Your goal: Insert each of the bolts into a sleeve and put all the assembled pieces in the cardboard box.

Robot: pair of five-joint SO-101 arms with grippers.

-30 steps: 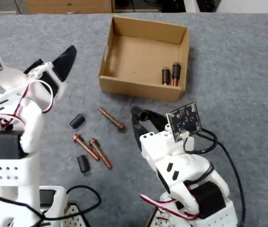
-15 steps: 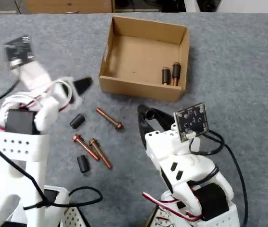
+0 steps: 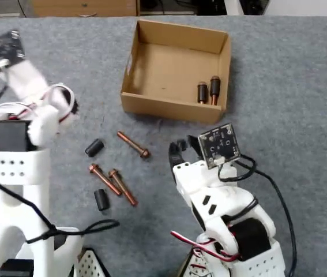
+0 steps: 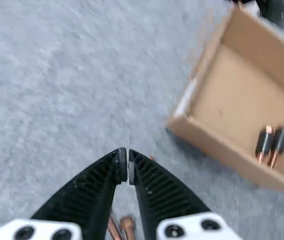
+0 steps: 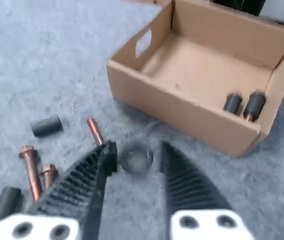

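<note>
The grey carpeted bench carries everything. The left arm stands tall at one side, the right arm at the other, with the loose parts between them. The left gripper hangs over bare bench to the left of the loose bolts and the box; its fingers are clenched tip to tip with nothing in them. The right gripper hangs well above the bench in front of the box's front wall, its fingers released and spread apart. A small dark round piece shows between them, too blurred to name, and whether it touches either finger cannot be told.

The cardboard box stands open at the far middle of the bench. Two assembled pieces lie side by side inside it, against its front wall near one corner, each a copper bolt in a black sleeve.

Three bare bolts lie on the bench in front of the box: a lone bolt nearest the box, then a pair lying nearly parallel, just beside each other. One black sleeve rests near the lone bolt; a second sleeve rests just beside the pair, on the side away from the box
</note>
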